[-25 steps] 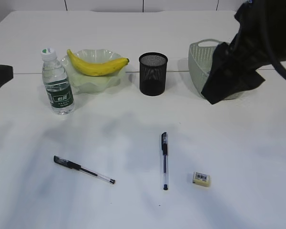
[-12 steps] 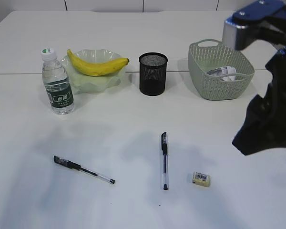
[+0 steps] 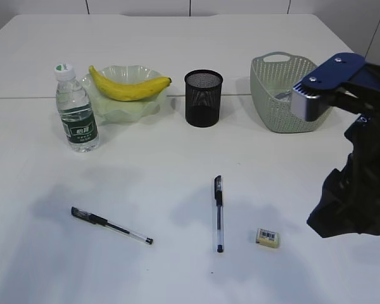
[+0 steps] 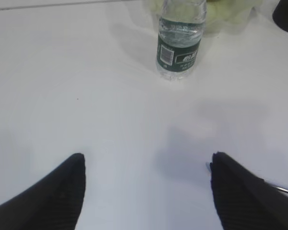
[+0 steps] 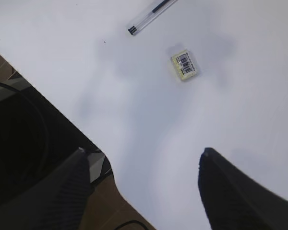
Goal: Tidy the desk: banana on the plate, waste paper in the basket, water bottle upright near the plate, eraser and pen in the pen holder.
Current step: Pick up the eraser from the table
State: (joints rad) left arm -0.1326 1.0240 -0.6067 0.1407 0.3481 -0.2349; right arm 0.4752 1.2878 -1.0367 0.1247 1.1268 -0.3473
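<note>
The banana [image 3: 130, 87] lies on the pale green plate [image 3: 123, 109], and the water bottle [image 3: 76, 111] stands upright just left of it. One pen [image 3: 112, 225] lies at the front left and a second pen [image 3: 218, 212] at the front centre. The eraser [image 3: 267, 237] sits to the right of that second pen. The black mesh pen holder [image 3: 203, 98] stands mid-table. My right gripper [image 3: 345, 228] hovers open to the right of the eraser [image 5: 184, 64], with nothing between its fingers. The left gripper [image 4: 147, 158] is open over bare table in front of the bottle [image 4: 179, 40]. The waste paper in the basket is partly hidden by the arm.
The green basket [image 3: 278, 88] stands at the back right, partly behind my right arm. In the right wrist view the table's front edge [image 5: 110, 177] runs under the gripper. A pen end [image 4: 284, 189] pokes out beside the left gripper's right finger.
The right arm has swung from over the basket forward and down to the table's front right, beside the eraser. The left arm has withdrawn out of the exterior view.
</note>
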